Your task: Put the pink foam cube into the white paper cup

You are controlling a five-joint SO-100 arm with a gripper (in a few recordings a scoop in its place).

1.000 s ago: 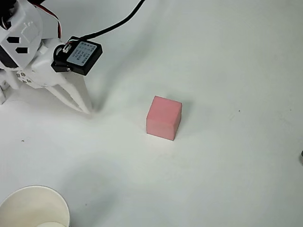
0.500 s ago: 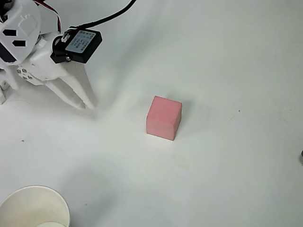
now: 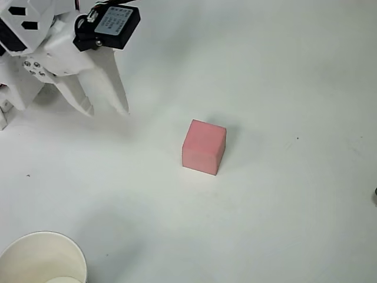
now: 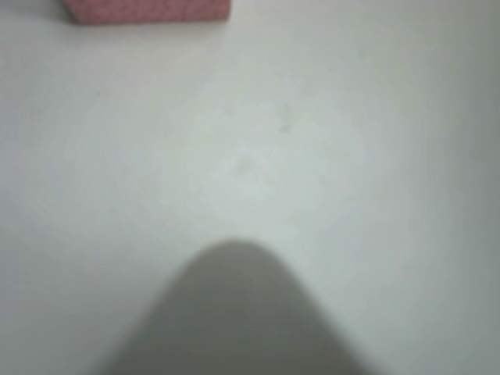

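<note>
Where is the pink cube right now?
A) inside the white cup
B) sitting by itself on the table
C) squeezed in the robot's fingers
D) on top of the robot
B: in the overhead view the pink foam cube sits alone on the white table, apart from the gripper and the white paper cup.

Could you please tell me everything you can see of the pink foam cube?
The small matte salmon-pink foam cube is roughly cubic with soft edges. It sits flat on the plain white table, rotated slightly, casting a faint shadow. Nothing touches it. In the wrist view only its lower edge shows at the top.
</note>
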